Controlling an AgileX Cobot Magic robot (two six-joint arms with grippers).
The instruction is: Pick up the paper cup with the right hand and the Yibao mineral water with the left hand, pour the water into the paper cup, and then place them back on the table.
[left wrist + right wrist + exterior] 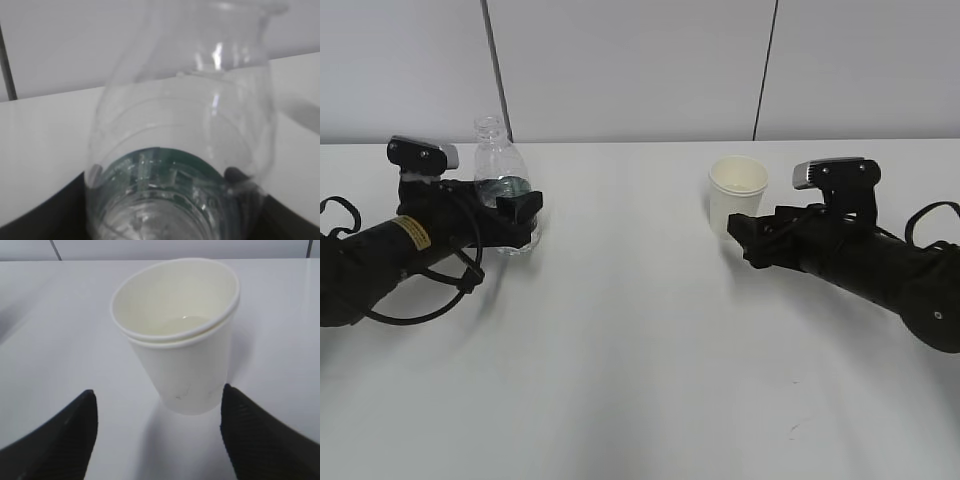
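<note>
Left fingers (520,205) around bottle (498,170) | right fingers (250,435) wide, flanking cup (182,340)

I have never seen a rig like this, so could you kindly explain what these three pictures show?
The machine is two black robot arms working on a white table. The wide picture looks across the table from in front; the other two come from a camera on each arm's wrist. The left end effector sits around a clear bottle with a green label; its jaws flank the bottle, but whether they grip it I cannot tell. The right end effector is open, one finger on either side of a white paper cup without touching. The cup stands upright, and seems to hold a little liquid.
</note>
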